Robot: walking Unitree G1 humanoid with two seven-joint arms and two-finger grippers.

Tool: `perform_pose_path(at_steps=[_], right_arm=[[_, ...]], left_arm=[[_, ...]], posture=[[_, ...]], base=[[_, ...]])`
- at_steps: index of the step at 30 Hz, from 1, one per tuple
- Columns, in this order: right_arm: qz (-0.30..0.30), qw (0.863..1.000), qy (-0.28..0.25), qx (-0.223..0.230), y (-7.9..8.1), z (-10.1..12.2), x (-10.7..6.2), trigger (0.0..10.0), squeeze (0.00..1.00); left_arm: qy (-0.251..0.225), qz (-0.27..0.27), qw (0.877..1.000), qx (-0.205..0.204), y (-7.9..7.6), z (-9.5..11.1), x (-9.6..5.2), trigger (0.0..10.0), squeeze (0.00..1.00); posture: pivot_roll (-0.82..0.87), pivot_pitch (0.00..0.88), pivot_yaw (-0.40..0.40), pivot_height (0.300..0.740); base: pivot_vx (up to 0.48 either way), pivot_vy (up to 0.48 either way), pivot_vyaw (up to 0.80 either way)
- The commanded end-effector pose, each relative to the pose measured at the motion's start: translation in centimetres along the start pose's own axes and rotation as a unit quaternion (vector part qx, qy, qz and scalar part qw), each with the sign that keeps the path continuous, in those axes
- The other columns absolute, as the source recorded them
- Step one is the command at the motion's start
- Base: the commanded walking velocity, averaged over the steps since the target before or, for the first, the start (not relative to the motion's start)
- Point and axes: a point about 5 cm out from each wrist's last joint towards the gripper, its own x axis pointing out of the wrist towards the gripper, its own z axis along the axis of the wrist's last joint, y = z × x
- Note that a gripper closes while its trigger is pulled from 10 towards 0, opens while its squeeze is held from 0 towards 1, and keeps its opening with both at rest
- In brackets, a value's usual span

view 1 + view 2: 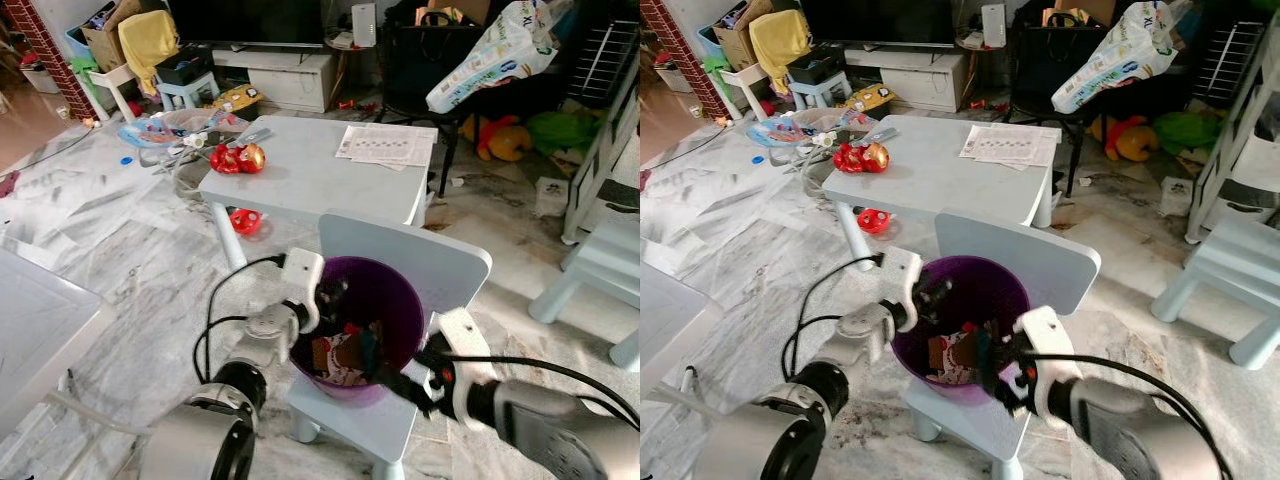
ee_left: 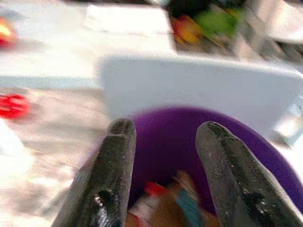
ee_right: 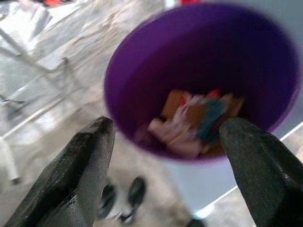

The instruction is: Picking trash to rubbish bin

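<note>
On chair (image 1: 455, 262), both hands (image 1: 325, 300) (image 1: 400, 382) open over purple bin (image 1: 395, 295).

A lived-in home living room with a marble floor (image 1: 120, 250). A low TV cabinet (image 1: 290, 75) stands at 12 o'clock. Toys (image 1: 237, 158) lie on a child's table (image 1: 310, 185), a stuffed toy (image 1: 495, 135) at 1 o'clock.

Even, soft daylight fills the room in both head views, which are fairly sharp, with straight lines bowing slightly near the edges. Glare whitens the marble floor (image 1: 90, 230) at the robot's left. Both wrist views are motion-blurred and soft, the purple bin (image 3: 203, 80) and background smeared.
</note>
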Motion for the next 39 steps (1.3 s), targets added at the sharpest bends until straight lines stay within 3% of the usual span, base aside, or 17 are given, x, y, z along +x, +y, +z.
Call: perform_pose_path(at_steps=[1, 4, 7, 10, 14, 16, 17, 23, 26, 29, 39], right_arm=[[-0.019, 0.999, -0.016, -0.024, -0.1, 0.6, 0.8, 10.0, 0.00], [-0.026, 0.999, -0.024, -0.029, -0.3, 0.9, 1.0, 10.0, 0.00], [-0.054, 0.995, -0.061, -0.054, -0.7, 2.4, 2.0, 10.0, 0.00], [-0.108, 0.981, -0.131, -0.092, -1.4, 5.0, 3.2, 10.0, 0.00], [-0.160, 0.969, -0.159, -0.104, -2.5, 6.0, 3.5, 10.0, 0.00], [-0.191, 0.960, -0.174, -0.110, -3.4, 6.5, 3.6, 10.0, 0.00], [-0.211, 0.955, -0.187, -0.098, -4.1, 6.9, 3.5, 10.0, 0.00], [-0.228, 0.947, -0.209, -0.084, -4.8, 6.9, 3.7, 10.0, 0.00], [-0.225, 0.947, -0.217, -0.076, -4.8, 6.8, 3.8, 10.0, 0.00], [-0.218, 0.946, -0.231, -0.073, -4.3, 6.7, 4.2, 10.0, 0.00], [-0.188, 0.945, -0.253, -0.084, -3.2, 7.9, 5.1, 10.0, 0.00]], left_arm=[[-0.056, 0.026, 0.998, 0.006, 1.4, 2.2, 0.0, 10.0, 1.00], [-0.073, 0.029, 0.997, 0.009, 1.8, 2.6, -0.2, 10.0, 1.00], [-0.121, 0.040, 0.992, 0.023, 2.9, 3.8, -0.9, 10.0, 1.00], [-0.175, 0.115, 0.975, 0.079, 5.2, 4.5, -3.1, 10.0, 1.00], [-0.188, 0.172, 0.963, 0.092, 6.8, 4.4, -4.6, 10.0, 1.00], [-0.197, 0.210, 0.954, 0.090, 8.1, 4.3, -6.1, 10.0, 1.00], [-0.206, 0.240, 0.943, 0.099, 9.0, 4.3, -7.6, 10.0, 1.00], [-0.230, 0.269, 0.926, 0.129, 8.8, 4.8, -10.0, 10.0, 1.00], [-0.233, 0.278, 0.922, 0.134, 8.6, 4.9, -10.5, 10.0, 1.00], [-0.228, 0.327, 0.907, 0.136, 8.6, 4.8, -11.4, 10.0, 1.00], [-0.203, 0.342, 0.907, 0.135, 8.7, 4.7, -11.9, 10.0, 1.00]], posture=[[-0.19, 0.027, 0.081, 0.740], [-0.18, 0.026, 0.080, 0.740], [-0.15, 0.012, 0.064, 0.740], [-0.11, 0.000, 0.049, 0.740], [-0.09, 0.000, 0.042, 0.740], [-0.08, 0.000, 0.036, 0.740], [-0.08, 0.000, 0.036, 0.740], [-0.07, 0.000, 0.028, 0.740], [-0.06, 0.000, 0.019, 0.740], [-0.05, 0.000, 0.004, 0.740], [-0.03, 0.016, -0.001, 0.740]], base=[[0.000, 0.000, 0.00], [0.000, 0.000, 0.00], [0.000, 0.000, 0.00], [0.000, 0.000, 0.00], [0.000, 0.000, 0.00], [0.000, 0.000, 0.00], [0.000, 0.000, 0.00], [0.000, 0.000, 0.00], [0.000, 0.000, 0.00], [0.000, 0.000, 0.00], [0.000, 0.000, 0.00]])
